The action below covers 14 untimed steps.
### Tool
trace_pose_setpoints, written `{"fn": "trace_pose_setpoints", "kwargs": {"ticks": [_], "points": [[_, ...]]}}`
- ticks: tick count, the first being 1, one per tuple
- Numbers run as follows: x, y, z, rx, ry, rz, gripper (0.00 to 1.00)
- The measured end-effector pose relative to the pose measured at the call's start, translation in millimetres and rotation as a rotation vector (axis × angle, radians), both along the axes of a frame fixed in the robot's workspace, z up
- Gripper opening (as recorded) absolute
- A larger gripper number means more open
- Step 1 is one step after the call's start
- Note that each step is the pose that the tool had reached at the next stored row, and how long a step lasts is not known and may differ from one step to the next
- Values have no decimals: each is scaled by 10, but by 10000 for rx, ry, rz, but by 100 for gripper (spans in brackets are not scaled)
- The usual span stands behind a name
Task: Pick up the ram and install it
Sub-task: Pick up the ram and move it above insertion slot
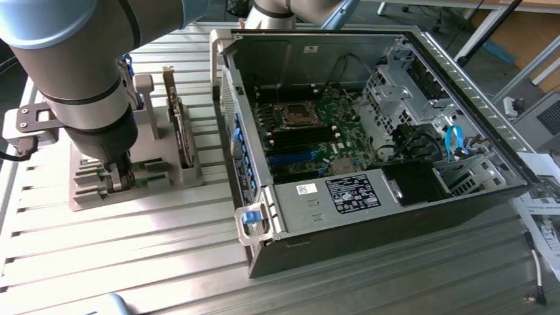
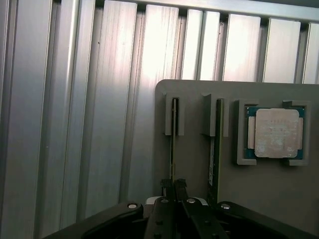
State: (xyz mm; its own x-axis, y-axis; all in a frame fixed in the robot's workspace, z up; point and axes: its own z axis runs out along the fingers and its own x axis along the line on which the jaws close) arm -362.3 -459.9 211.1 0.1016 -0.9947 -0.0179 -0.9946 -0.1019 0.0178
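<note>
Black gripper (image 2: 173,188) jaws look pinched shut on the ram (image 2: 174,134), which stands on edge in a slot of the grey holder (image 2: 193,159), we judge so its thin edge can be grasped. We cannot make out its chips, and the fingertips hide its near end.

Ribbed aluminium tabletop (image 1: 131,249), bright light sheen, printed papers (image 1: 547,223) at edge

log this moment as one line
phase: grasp | gripper: jaws closed on ram | ram: seated in gray holder slot | processor: in holder recess
</note>
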Motion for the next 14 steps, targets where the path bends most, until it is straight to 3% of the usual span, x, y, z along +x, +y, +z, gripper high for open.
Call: {"fn": "trace_pose_setpoints", "kwargs": {"ticks": [9, 14], "points": [[0, 0, 3, 0, -1, 0, 12], [0, 0, 64, 0, 0, 0, 12]]}}
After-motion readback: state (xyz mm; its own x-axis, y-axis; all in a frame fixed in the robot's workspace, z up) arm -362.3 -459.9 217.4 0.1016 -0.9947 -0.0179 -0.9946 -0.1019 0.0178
